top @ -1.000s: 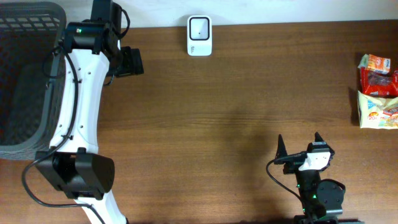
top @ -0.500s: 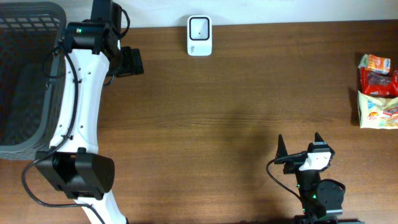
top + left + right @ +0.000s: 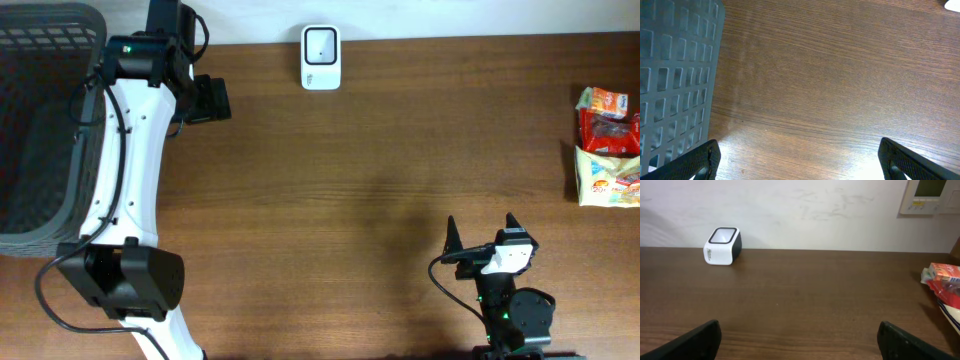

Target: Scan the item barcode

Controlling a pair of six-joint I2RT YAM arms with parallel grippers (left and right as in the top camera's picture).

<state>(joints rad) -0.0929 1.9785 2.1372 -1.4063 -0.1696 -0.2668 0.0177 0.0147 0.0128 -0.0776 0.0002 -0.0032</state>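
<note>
1. snack packets (image 3: 606, 145) lie bunched at the right edge of the worktop (image 3: 380, 180), about midway along it. one is red and orange, one white and yellow, and they touch each other. no barcode shows in any view.
2. they look like light, soft, crinkly film bags, probably slippery and easy to crush. by that judgement, a pinch across a flat sealed edge or a corner should hold better than squeezing the puffy middle. one bag would need lifting clear of the other.
3. right gripper (image 3: 481, 232) sits near the front edge, right of centre and well apart from the packets, its fingers spread wide and holding nothing.
4. scanner (image 3: 321, 57), a small white box with a dark window, stands at the back edge near the centre, well apart from the packets.
5. left gripper (image 3: 797, 155) hangs near the back left corner, spread and empty, just beside the grey basket (image 3: 40, 130) at the left edge.
</note>
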